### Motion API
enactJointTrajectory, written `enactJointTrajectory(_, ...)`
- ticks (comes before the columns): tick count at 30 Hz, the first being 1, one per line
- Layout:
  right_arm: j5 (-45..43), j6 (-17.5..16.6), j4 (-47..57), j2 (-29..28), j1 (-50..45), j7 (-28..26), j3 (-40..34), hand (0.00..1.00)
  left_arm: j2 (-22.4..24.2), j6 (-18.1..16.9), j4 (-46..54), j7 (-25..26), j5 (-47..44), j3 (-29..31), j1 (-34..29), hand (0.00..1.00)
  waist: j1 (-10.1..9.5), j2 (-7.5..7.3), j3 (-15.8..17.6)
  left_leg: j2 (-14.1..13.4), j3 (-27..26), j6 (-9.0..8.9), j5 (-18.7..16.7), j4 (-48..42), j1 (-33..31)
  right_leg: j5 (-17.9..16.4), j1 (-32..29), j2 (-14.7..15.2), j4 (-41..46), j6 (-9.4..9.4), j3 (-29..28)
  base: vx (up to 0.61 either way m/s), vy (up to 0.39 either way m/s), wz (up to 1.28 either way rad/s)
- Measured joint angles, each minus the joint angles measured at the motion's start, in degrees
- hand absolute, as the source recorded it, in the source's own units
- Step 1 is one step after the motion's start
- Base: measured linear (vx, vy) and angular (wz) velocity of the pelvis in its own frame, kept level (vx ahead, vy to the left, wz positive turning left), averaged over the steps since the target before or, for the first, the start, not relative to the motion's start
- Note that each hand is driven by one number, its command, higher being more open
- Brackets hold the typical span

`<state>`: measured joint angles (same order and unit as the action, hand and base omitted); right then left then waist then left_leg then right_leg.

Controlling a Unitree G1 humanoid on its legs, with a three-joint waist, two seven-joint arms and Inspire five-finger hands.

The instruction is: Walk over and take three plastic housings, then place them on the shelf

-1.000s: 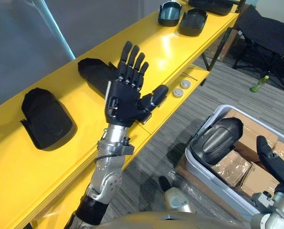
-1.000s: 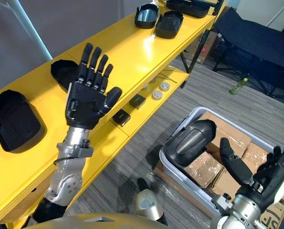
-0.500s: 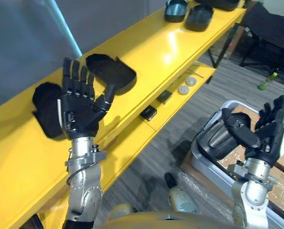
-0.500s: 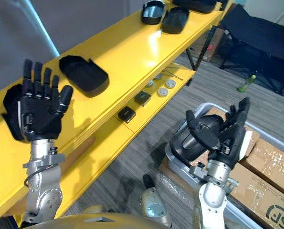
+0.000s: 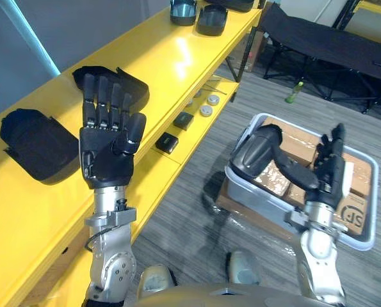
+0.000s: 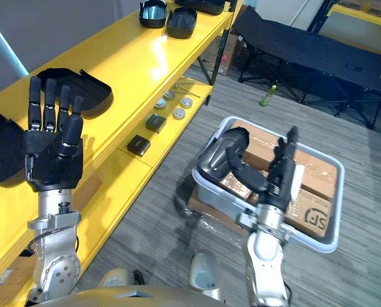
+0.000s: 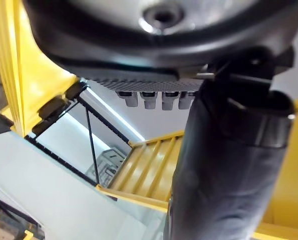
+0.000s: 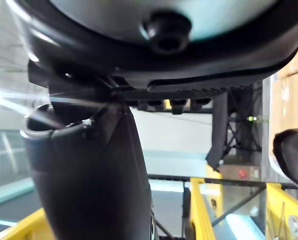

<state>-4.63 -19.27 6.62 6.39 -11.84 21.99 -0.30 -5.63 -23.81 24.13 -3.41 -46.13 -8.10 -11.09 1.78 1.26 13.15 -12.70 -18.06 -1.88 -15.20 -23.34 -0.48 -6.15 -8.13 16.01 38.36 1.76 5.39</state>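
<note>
Two black plastic housings (image 5: 36,144) (image 5: 131,86) lie on the top of the yellow shelf (image 5: 177,57). Three more (image 5: 182,9) (image 5: 210,18) sit at its far end. Another black housing (image 5: 254,150) rests in the grey bin (image 5: 363,238) on the floor. My left hand (image 5: 107,150) is raised upright in front of the shelf, open and holding nothing. My right hand (image 5: 328,173) is raised over the bin, open, fingers pointing forward. Its thumb shows in front of the bin's housing.
The lower shelf level holds two small black boxes (image 5: 166,142) (image 5: 184,120) and round discs (image 5: 206,110). Cardboard boxes (image 5: 353,211) fill the bin. A black folding cot (image 5: 331,45) and a green bottle (image 5: 294,93) stand further off on the grey carpet.
The camera has swung, so the shelf and bin sit differently in the picture. My right hand has shifted and risen only slightly over the bin. The left hand stays raised and open.
</note>
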Motion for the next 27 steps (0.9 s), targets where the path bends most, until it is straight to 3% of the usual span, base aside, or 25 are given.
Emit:
enactJointTrajectory(1,0.05,0.02,-0.71,-0.57,0.42,-0.05,0.93,1.0,0.14,0.37,-0.15,-0.87,-0.96,-0.1,0.14,1.0,-0.24,-0.28,-0.16,-0.8,-0.56,-0.68,0.31,0.1,-0.02,0.19,0.56,1.61,-0.61,-0.27,-0.08,-0.09,-0.409,-0.73)
enactJointTrajectory(2,1.05,0.07,-1.73,-1.94,0.23,-0.25,2.1,1.0,0.18,1.25,-0.32,-2.25,-1.62,-0.43,0.16,1.0,-0.23,-0.37,-0.21,-2.73,-1.36,-2.48,1.06,0.44,0.0,1.0,1.19,4.37,-2.73,-1.42,-0.34,-0.08,-0.478,-0.74)
enactJointTrajectory(4,4.06,1.41,-2.32,-3.48,-1.21,-0.5,2.27,1.0,-0.22,2.34,-0.98,-2.79,-1.62,-2.0,0.74,1.0,0.08,-0.69,-0.4,-6.17,-2.53,-5.94,2.31,0.54,0.17,2.57,1.23,6.12,-7.56,-3.33,-1.47,-0.05,-0.512,-0.67)
enactJointTrajectory(5,5.2,2.45,-2.43,-3.77,-3.36,-0.51,2.25,1.0,-0.84,3.15,-2.09,-2.82,-1.96,-3.27,1.64,1.0,0.35,-1.4,-0.81,-8.12,-3.14,-8.35,3.29,0.45,0.46,5.28,1.9,5.84,-12.64,-5.89,-2.16,-0.01,-0.596,-0.48)
enactJointTrajectory(6,6.42,3.38,-2.47,-4.18,-5.99,-0.55,2.14,1.0,-2.08,3.89,-3.21,-2.92,-3.21,-4.35,2.33,1.0,1.11,-3.33,-1.73,-9.12,-3.32,-11.17,4.56,0.94,1.08,7.21,3.47,5.39,-16.57,-11.36,-1.14,0.0,-0.64,-0.42)
enactJointTrajectory(7,6.35,3.9,-2.49,-3.75,-6.73,-0.63,1.7,1.0,-2.08,4.11,-4.27,-2.9,-3.42,-4.73,2.62,1.0,1.62,-3.1,-1.93,-10.46,-3.22,-12.3,5.2,1.47,1.43,3.96,4.37,4.54,-16.95,-15.0,0.18,0.02,-0.669,-0.43)
enactJointTrajectory(8,5.79,4.31,-2.51,-1.95,-7.2,-0.87,-0.02,1.0,-0.75,4.72,-6.05,-2.44,-3.77,-5.76,2.71,1.0,2.52,-1.37,-2.4,-13.31,-2.76,-12.5,6.64,3.22,1.87,-0.82,4.44,1.7,-17.53,-15.81,2.6,0.01,-0.517,-0.41)
enactJointTrajectory(9,5.63,4.45,-2.52,-0.48,-7.04,-0.96,-1.2,1.0,0.34,5.42,-6.74,-1.9,-3.79,-6.45,2.72,1.0,3.32,-0.38,-2.22,-14.66,-1.91,-12.16,7.59,4.17,1.84,-2.13,3.98,0.18,-17.42,-15.16,3.25,0.02,-0.551,-0.43)
enactJointTrajectory(10,5.55,5.1,-2.52,2.03,-6.86,-0.94,-3.69,1.0,2.32,7.07,-7.88,-1.09,-3.83,-8.26,2.9,1.0,4.87,2.08,-2.15,-16.56,-0.87,-11.09,10.98,5.72,1.62,-3.04,2.76,-2.35,-15.86,-13.5,3.59,0.03,-0.441,-0.19)
enactJointTrajectory(11,5.97,6.24,-2.53,3.5,-6.75,-0.41,-6.42,1.0,3.31,9.02,-8.19,-0.7,-4.13,-9.58,2.93,1.0,6.25,2.28,-1.96,-16.88,-0.21,-8.83,15.3,5.64,1.25,-3.94,2.01,-2.96,-13.75,-11.96,3.82,0.03,-0.404,-0.08)
enactJointTrajectory(12,5.97,6.45,-2.52,4.04,-6.66,-0.21,-7.51,1.0,3.59,9.62,-8.19,-0.78,-4.32,-9.94,2.83,1.0,6.72,2.1,-1.87,-16.88,-0.04,-6.88,17.45,5.23,0.92,-4.28,1.88,-3.05,-13.15,-11.35,3.85,0.01,-0.385,-0.1)
enactJointTrajectory(13,4.99,6.43,-2.09,4.14,-6.55,-0.05,-8.8,1.0,3.64,10.12,-8.17,-0.93,-3.82,-10.29,2.8,1.0,7.03,1.52,-1.55,-16.87,0.16,-2.41,21.62,3.93,0.14,-4.81,2.07,-3.19,-13.22,-10.38,3.84,-0.04,-0.404,-0.21)
enactJointTrajectory(14,3.58,6.4,-1.47,4.13,-6.37,-0.07,-9.54,1.0,3.74,10.12,-8.19,-1.08,-3.23,-10.32,2.79,1.0,6.99,0.82,-1.06,-15.95,1.48,-2.98,21.13,2.43,-1.19,-5.21,1.96,-3.09,-14.16,-9.73,3.58,-0.06,-0.319,-0.28)
enactJointTrajectory(16,2.79,6.68,-1.5,4.37,-5.87,-0.53,-10.52,1.0,3.68,10.12,-8.19,-1.61,-3.06,-10.58,2.3,1.0,6.27,1.43,-1.15,-11.44,3.13,-4.41,16.79,2.68,-1.31,-4.97,1.4,-2.73,-14.52,-9.25,2.54,-0.05,-0.099,-0.25)
enactJointTrajectory(17,1.59,7.84,-1.61,4.32,-5.51,-1.25,-10.53,1.0,3.38,10.08,-8.18,-1.85,-2.47,-10.72,1.76,1.0,6.26,1.68,-1.31,-8.55,3.23,-2.89,13.58,4.56,-0.94,-4.96,1.15,-2.25,-14.41,-9.23,2.67,-0.02,-0.046,-0.06)
enactJointTrajectory(18,1.51,8.22,-1.76,4.4,-5.24,-1.71,-10.41,1.0,3.44,10.06,-8.18,-1.89,-2.47,-10.72,1.58,1.0,6.19,1.84,-1.41,-7.48,3.98,-2.96,13.07,5.75,-0.87,-4.86,0.81,-2.08,-14.41,-9.31,2.76,-0.03,-0.031,0.16)
enactJointTrajectory(21,1.55,10.59,-4.81,4.7,-1.55,-2.73,-8.4,1.0,3.33,10.12,-9.39,-1.9,-0.85,-10.43,1.23,1.0,4.71,3.03,-1.92,-4.76,5.45,-4.59,11.6,11.98,0.39,-3.52,-0.9,-1.23,-14.43,-10.81,2.96,-0.05,0.072,0.16)
enactJointTrajectory(23,1.58,12.63,-8.93,4.57,2.51,-2.29,-4.82,1.0,2.87,10.28,-10.63,-1.85,4.26,-9.97,0.02,1.0,2.66,2.71,-1.76,-2.47,5.88,-8.02,9.92,12.96,1.83,-2.36,-0.19,0.81,-14.75,-12.55,2.09,-0.07,0.254,0.01)
enactJointTrajectory(24,1.63,13.55,-10.48,4.48,4.13,-1.84,-2.45,1.0,2.33,10.71,-10.68,-1.87,6.64,-10.03,-1.38,1.0,1.68,2.34,-1.53,-1.08,6.11,-8.66,9.44,12.0,1.87,-0.98,1.17,2.16,-16.49,-13.43,2.12,-0.07,0.245,0.03)
enactJointTrajectory(27,1.37,15.57,-14.07,3.63,7.43,-1.72,3.02,1.0,0.5,12.32,-10.74,-1.92,11.66,-9.96,-3.76,1.0,-0.94,2.33,-1.54,0.38,7.09,-8.46,6.67,7.63,-0.59,3.34,4.45,3.64,-23.15,-14.82,3.77,-0.08,0.22,0.11)
